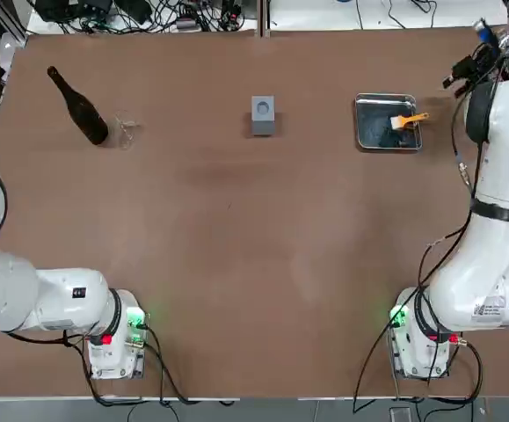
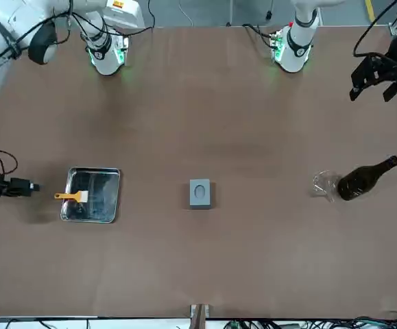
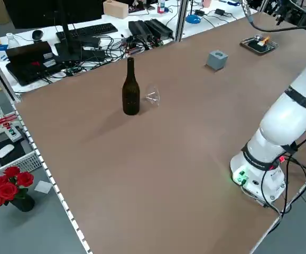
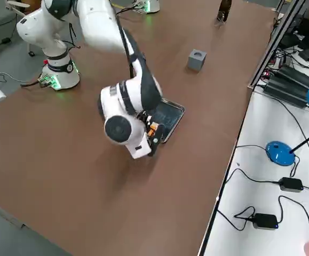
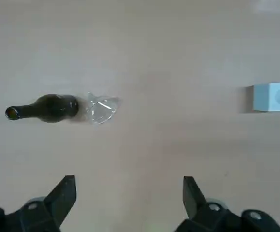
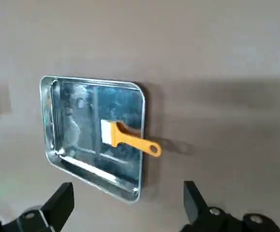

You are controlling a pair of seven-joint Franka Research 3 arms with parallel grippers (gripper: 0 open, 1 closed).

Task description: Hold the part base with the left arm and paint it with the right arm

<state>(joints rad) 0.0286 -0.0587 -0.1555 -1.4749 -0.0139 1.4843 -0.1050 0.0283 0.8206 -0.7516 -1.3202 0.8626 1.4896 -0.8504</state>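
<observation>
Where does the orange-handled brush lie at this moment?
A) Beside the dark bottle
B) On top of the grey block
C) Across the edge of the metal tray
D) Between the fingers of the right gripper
C: the brush has its bristles over the metal tray and its handle beyond the rim.

part base (image 1: 263, 116) | grey block, round recess facing up | upright on brown table (image 1: 228, 211), between tray (image 1: 388, 145) and bottle (image 1: 87, 118)

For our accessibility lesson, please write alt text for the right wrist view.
The right gripper's open fingers hang over a brown table near a shallow metal tray. An orange-handled brush lies in it, handle overhanging the rim.
</observation>
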